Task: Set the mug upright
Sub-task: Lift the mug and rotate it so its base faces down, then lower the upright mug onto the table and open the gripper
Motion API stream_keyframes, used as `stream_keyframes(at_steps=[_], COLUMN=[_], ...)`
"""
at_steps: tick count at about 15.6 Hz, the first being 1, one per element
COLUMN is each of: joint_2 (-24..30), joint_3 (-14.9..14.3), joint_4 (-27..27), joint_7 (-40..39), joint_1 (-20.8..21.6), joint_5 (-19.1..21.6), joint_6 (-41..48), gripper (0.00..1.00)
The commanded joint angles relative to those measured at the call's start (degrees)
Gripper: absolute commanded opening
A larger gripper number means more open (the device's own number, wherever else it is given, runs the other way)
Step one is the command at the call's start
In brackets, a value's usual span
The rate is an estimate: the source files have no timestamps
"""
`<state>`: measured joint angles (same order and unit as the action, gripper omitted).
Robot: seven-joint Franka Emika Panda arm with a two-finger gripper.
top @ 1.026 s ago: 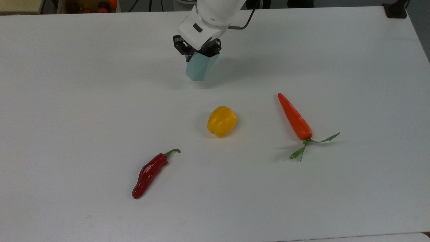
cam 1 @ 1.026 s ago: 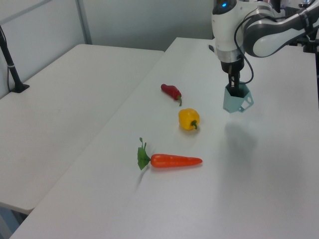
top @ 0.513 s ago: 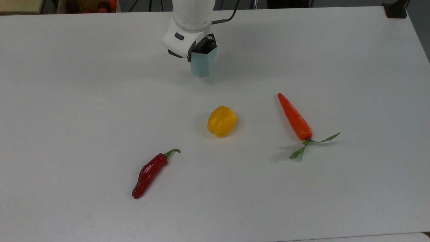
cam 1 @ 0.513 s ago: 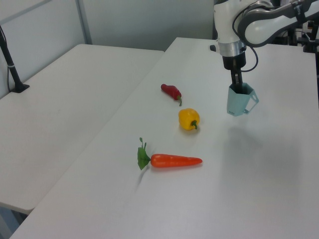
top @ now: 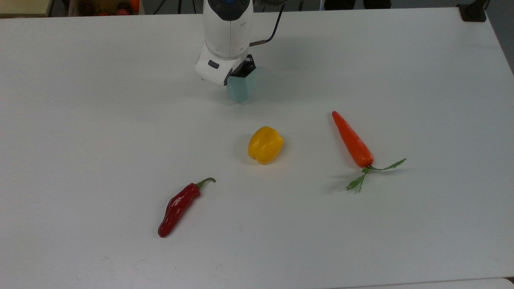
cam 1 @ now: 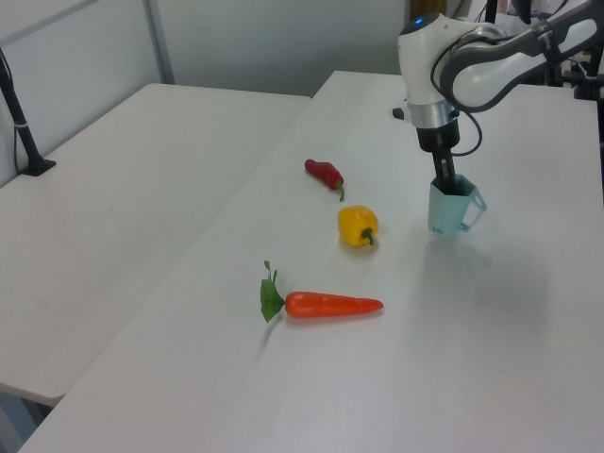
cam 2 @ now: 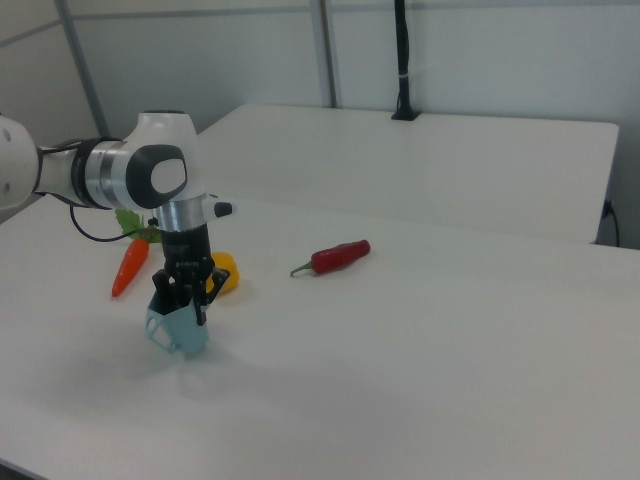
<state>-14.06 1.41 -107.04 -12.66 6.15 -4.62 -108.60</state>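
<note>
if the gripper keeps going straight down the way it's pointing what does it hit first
The gripper points straight down, shut on the rim of the mug. Below is only the white table, so the mug's base would likely meet it first. Whether the base already touches is hard to tell.

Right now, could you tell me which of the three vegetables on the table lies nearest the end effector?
The yellow pepper, just below the end effector and mug in the top view. The carrot and red chili lie farther off.

Pale blue-green mug [top: 240, 89], yellow pepper [top: 265, 145], red chilli [top: 178, 206], orange carrot [top: 352, 140], white table [top: 100, 120]
</note>
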Motion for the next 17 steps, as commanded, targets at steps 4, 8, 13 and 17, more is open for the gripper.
stream_keyframes(at_steps=[4,8,13,17], joint_2=[-1.0,-0.3,6.1,11.8], joint_3=[-0.8,-0.8,-0.8,-1.1], joint_4=[-0.5,-0.4,3.2,7.6], joint_7=[-1.9,-1.1,0.6,2.5], joint_1=[0.8,0.9,1.1,0.9], joint_5=[0.8,0.8,0.8,0.8], joint_6=[-0.5,-0.1,6.9,16.2], gripper=[0.43,1.00,1.00,1.00])
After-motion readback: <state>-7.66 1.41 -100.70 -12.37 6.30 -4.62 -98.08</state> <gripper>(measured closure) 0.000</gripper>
